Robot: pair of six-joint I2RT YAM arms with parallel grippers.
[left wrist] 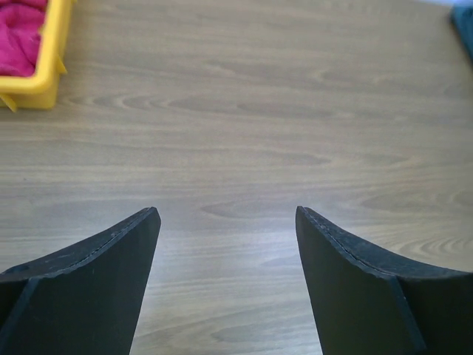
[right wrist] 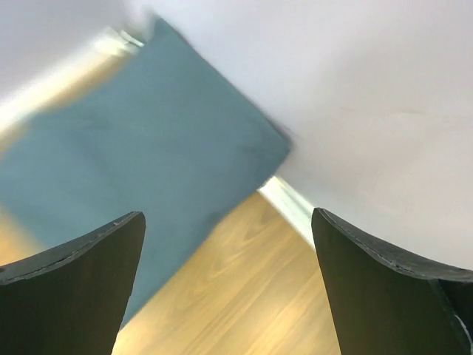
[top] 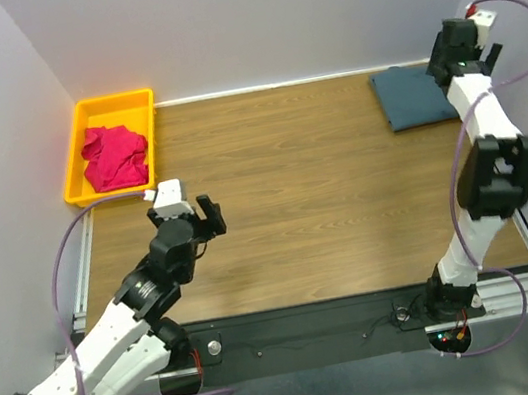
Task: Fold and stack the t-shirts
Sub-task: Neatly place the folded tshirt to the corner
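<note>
Inside the yellow bin point(top: 113, 107), at the table's point(top: 327, 207) far left corner, the magenta-pink t-shirt point(top: 115, 156) lies crumpled in a heap. Its sleeves and collar are lost in the folds. The left wrist camera catches only one corner of the bin and a scrap of pink cloth, both cut off by the frame edge.

Far across from the bin, at the opposite back corner, the slate grey-blue t-shirt point(top: 411, 97) lies flat as a folded rectangle. The right arm's wrist covers its right edge from above. In the blurred right wrist view the shirt looks teal and seems to reach the wall, though I cannot tell whether it touches.

The left gripper point(top: 212, 216) hovers near the bin, just in front of it and towards the table's middle. Its fingers are spread apart over bare wood, with nothing between them. The right gripper point(right wrist: 228, 216) hangs above the grey-blue shirt's corner, far from the bin. Its fingers are likewise parted and empty. From above, its own wrist hides them.
</note>
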